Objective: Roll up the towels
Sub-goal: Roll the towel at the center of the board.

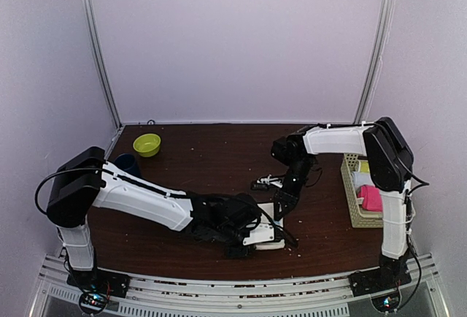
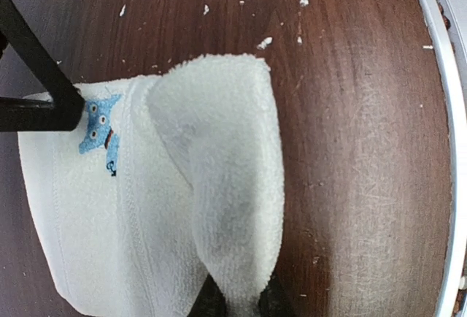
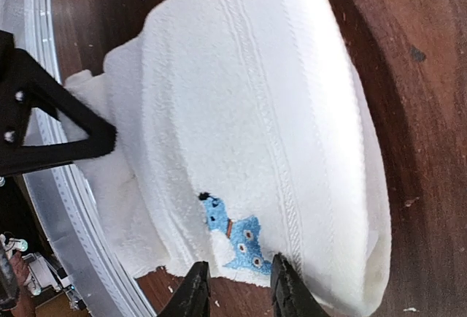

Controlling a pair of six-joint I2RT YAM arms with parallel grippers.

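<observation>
I had the cream towel (image 2: pixel 219 185) on the near middle of the tabletop (image 1: pixel 211 156), and the job stood at the start of its roll: one end was lifted and curled over the flat part, not yet a tight coil. My left pincer (image 2: pixel 237 299) was closed on that raised flap, the cloth pinched between its fingers. My right pincer (image 3: pixel 241 288) sat at the opposite hem, just beside the blue mark (image 3: pixel 237 240). Its fingers were a narrow way apart with the hem at their tips, and I could not tell whether it had any bite on the cloth. The pink towel (image 1: pixel 370 198) lay in the basket (image 1: pixel 349 185) at the right edge, so I judged less than half the work done. The next move, as I read it, called for the left to carry the flap over toward the mark, keeping the turn snug, while the right pinned the other hem so the towel would not slide. Soft terry would likely spring open if let go early.

The tabletop was dark brown wood scattered with white crumbs (image 2: pixel 264 42), with a metal rail (image 2: pixel 445 149) along its near edge. A green bowl (image 1: pixel 147 144) stood at the far left. Pale lilac walls (image 1: pixel 233 39) closed the space on three sides
</observation>
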